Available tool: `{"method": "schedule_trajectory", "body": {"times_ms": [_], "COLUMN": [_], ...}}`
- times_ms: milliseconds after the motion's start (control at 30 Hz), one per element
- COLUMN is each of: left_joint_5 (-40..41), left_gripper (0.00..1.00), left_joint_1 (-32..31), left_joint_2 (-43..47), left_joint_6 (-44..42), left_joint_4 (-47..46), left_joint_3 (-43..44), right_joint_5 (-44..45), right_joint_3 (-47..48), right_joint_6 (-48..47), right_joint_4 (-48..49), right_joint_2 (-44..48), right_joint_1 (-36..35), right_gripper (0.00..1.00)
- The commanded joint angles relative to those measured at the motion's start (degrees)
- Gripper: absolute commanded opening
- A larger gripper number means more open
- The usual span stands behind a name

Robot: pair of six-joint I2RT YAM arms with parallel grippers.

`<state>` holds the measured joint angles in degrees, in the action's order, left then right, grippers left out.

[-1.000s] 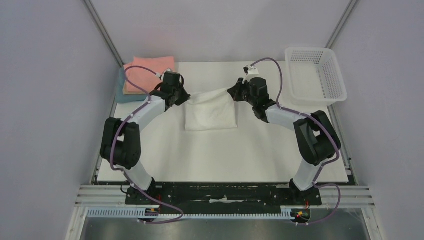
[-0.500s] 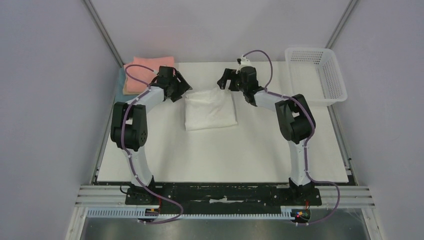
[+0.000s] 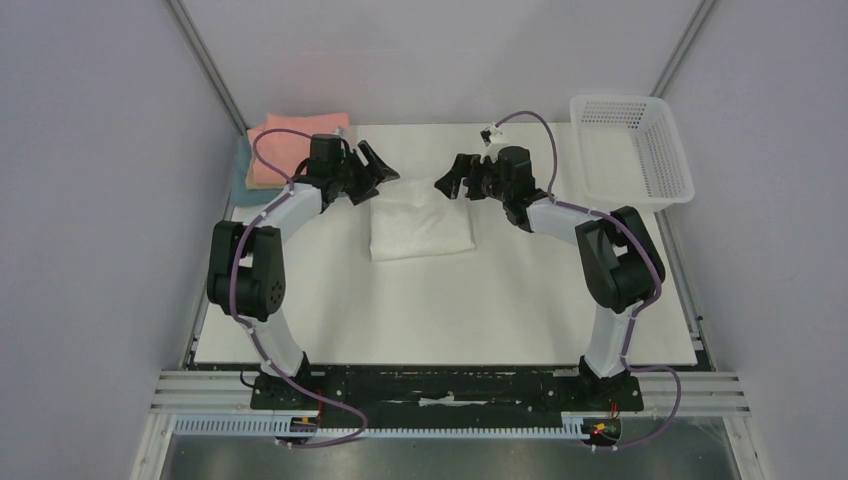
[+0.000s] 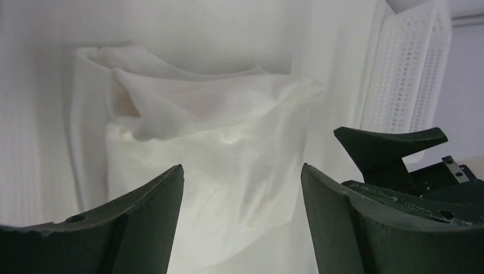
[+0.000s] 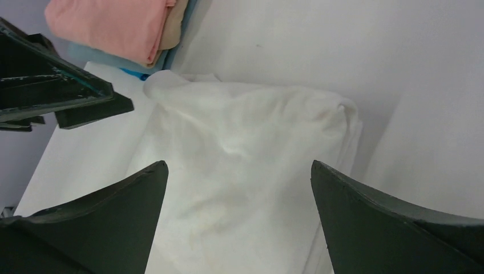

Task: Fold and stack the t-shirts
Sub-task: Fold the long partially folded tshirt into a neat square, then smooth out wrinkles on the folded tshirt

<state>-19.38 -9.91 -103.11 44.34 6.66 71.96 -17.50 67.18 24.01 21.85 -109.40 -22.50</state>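
A white t-shirt (image 3: pixel 420 228) lies folded as a rough rectangle in the middle of the table, its far edge slightly rumpled (image 4: pixel 211 142) (image 5: pixel 245 154). My left gripper (image 3: pixel 383 165) hovers open just off its far left corner, nothing between the fingers (image 4: pixel 242 168). The right gripper (image 3: pixel 447 176) stands open off the far right corner, also empty (image 5: pixel 240 165). The two face each other across the shirt's far edge. A stack of folded t-shirts, salmon-pink (image 3: pixel 298 140) on top of tan and blue (image 5: pixel 114 25), sits at the table's far left corner.
A white plastic lattice basket (image 3: pixel 630 150) (image 4: pixel 408 74) stands at the far right of the table. The white table surface (image 3: pixel 450 310) stretches toward the arm bases. Grey walls close in on both sides.
Both grippers, shut on the white shirt's far corners a second ago, have opened and let go. They have drawn slightly back, and the shirt has settled flat.
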Motion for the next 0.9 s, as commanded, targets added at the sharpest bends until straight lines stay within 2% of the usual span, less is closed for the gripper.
{"method": "schedule_trajectory", "body": {"times_ms": [0,167,233,300,400,533,700,867], "left_joint_5": [-4.14,-3.68,-0.51,4.99,3.94,2.42,-0.26,0.13], "left_gripper": [0.81,0.81,0.82,0.82,0.82,0.82,0.83,0.84], "left_joint_1": [-1.43,-1.35,-1.34,-0.96,0.10,0.81,0.95,0.95], "left_joint_2": [0.28,-8.12,-11.13,-14.93,-21.56,-27.03,-28.10,-23.53], "left_joint_6": [-2.75,-4.15,-4.89,-5.47,-6.10,-5.55,-5.23,-7.49], "left_joint_4": [-3.58,1.42,2.24,4.64,10.37,11.47,11.08,12.20], "left_joint_3": [1.39,9.29,11.97,15.90,23.62,26.79,25.55,24.73], "right_joint_5": [-7.11,-7.86,-7.03,-4.34,-3.46,-0.35,1.75,2.71], "right_joint_3": [-1.20,1.83,6.35,13.25,21.43,22.89,23.28,28.48], "right_joint_6": [1.95,3.07,1.56,-0.02,0.25,1.79,0.50,-3.86], "right_joint_4": [6.84,8.23,7.05,1.11,-4.30,-5.38,-8.47,-16.70], "right_joint_2": [1.72,-2.78,-6.45,-11.72,-18.66,-22.87,-24.41,-22.60], "right_joint_1": [-0.25,-0.26,-0.27,-0.17,0.13,0.54,0.73,1.05], "right_gripper": [0.98,0.98,0.98,0.98,0.98,0.98,0.98,0.98]}}
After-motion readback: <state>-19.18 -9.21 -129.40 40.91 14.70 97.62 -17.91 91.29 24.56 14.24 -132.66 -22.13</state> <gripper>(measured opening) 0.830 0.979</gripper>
